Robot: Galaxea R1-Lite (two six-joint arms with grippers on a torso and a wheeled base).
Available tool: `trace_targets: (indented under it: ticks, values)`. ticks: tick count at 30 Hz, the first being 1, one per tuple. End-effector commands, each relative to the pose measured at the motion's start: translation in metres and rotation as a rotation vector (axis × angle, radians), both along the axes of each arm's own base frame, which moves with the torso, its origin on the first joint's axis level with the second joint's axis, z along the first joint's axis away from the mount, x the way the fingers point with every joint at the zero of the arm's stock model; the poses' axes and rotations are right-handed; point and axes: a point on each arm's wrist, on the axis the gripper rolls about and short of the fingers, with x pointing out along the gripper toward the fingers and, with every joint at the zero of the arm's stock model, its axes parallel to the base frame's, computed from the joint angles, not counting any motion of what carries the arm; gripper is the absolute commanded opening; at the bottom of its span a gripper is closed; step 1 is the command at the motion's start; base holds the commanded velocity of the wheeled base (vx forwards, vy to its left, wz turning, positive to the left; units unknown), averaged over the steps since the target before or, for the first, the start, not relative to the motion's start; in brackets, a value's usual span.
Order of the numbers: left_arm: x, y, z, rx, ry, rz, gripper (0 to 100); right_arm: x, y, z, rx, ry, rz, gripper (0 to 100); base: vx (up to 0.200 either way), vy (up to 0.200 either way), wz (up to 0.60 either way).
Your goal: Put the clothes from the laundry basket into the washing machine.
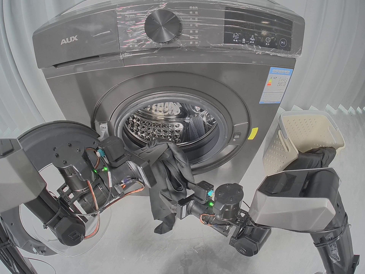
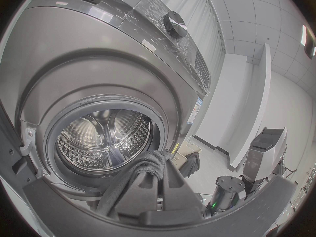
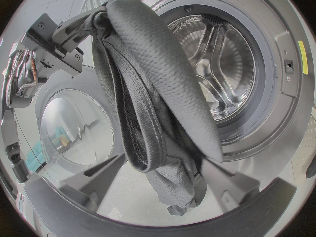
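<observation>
Head looks down; both wrists (close up) face the washing machine.

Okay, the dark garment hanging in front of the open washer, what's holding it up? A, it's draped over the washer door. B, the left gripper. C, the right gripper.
B: the left gripper is clamped on the top of the dark garment, while the right gripper sits open lower down, around its hanging part.
</observation>
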Motion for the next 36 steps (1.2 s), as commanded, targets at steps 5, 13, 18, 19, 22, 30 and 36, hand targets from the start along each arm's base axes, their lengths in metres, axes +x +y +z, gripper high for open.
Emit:
trace_targets:
  ticks: [5, 13, 18, 19, 22, 30, 36]
  values:
    - [0.001, 0.000, -0.001, 0.002, 0.004, 0.002, 0, 0.000, 0.000, 0.000, 0.001, 0.001, 0.000, 0, 0.000, 0.000, 0.00]
    - [0.004, 0.003, -0.003, 0.006, 0.008, 0.016, 0, -0.011, -0.003, 0.010, -0.001, 0.003, 0.011, 0, 0.000, 0.000, 0.00]
    - [0.008, 0.006, -0.008, 0.013, 0.020, 0.030, 0, -0.030, -0.013, 0.028, -0.010, 0.011, 0.029, 0, 0.000, 0.000, 0.00]
    - [0.008, 0.005, -0.008, 0.013, 0.022, 0.030, 0, -0.032, -0.014, 0.029, -0.013, 0.014, 0.031, 0, 0.000, 0.000, 0.00]
    - [0.009, 0.005, -0.010, 0.015, 0.028, 0.030, 0, -0.043, -0.023, 0.037, -0.026, 0.024, 0.035, 0, 0.000, 0.000, 0.00]
    - [0.013, 0.009, -0.013, 0.017, 0.037, 0.047, 0, -0.068, -0.051, 0.046, -0.074, 0.071, 0.035, 0, 0.000, 0.000, 0.00]
    - [0.014, 0.009, -0.015, 0.016, 0.049, 0.067, 0, -0.073, -0.064, 0.056, -0.070, 0.067, 0.020, 0, 0.000, 0.000, 0.00]
